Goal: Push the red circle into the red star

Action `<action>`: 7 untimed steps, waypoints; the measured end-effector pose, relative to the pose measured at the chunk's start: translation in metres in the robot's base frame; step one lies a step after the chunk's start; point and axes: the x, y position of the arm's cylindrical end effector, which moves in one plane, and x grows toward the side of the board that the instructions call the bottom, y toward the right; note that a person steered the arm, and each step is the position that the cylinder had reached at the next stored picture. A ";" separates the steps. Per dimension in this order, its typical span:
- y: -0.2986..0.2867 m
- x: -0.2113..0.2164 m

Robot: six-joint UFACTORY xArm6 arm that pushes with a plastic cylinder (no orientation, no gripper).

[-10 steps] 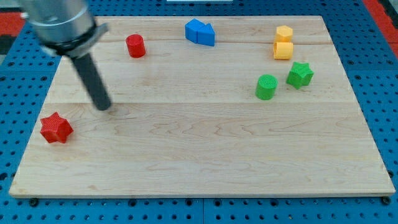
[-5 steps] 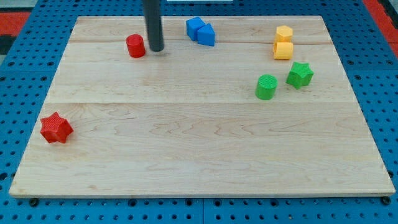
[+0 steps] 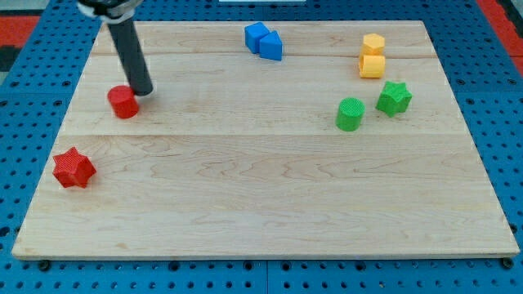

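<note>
The red circle [image 3: 123, 102] stands on the wooden board [image 3: 261, 188] at the view's upper left. My tip [image 3: 143, 91] touches its upper right side, the dark rod rising to the view's top left. The red star [image 3: 73, 168] lies near the board's left edge, below and left of the red circle, well apart from it.
Two blue blocks [image 3: 264, 41] sit together at the top middle. Two yellow blocks [image 3: 373, 56] are stacked at the top right. A green star [image 3: 394, 98] and a green circle [image 3: 350, 113] stand below them at the right.
The tip swung from the board's left up to the circle's right side, then pushed the red circle down and left toward the red star. The other blocks stayed put.
</note>
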 end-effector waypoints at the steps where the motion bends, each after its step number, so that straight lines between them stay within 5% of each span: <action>1: -0.003 -0.010; 5: -0.057 0.079; 7: -0.062 0.079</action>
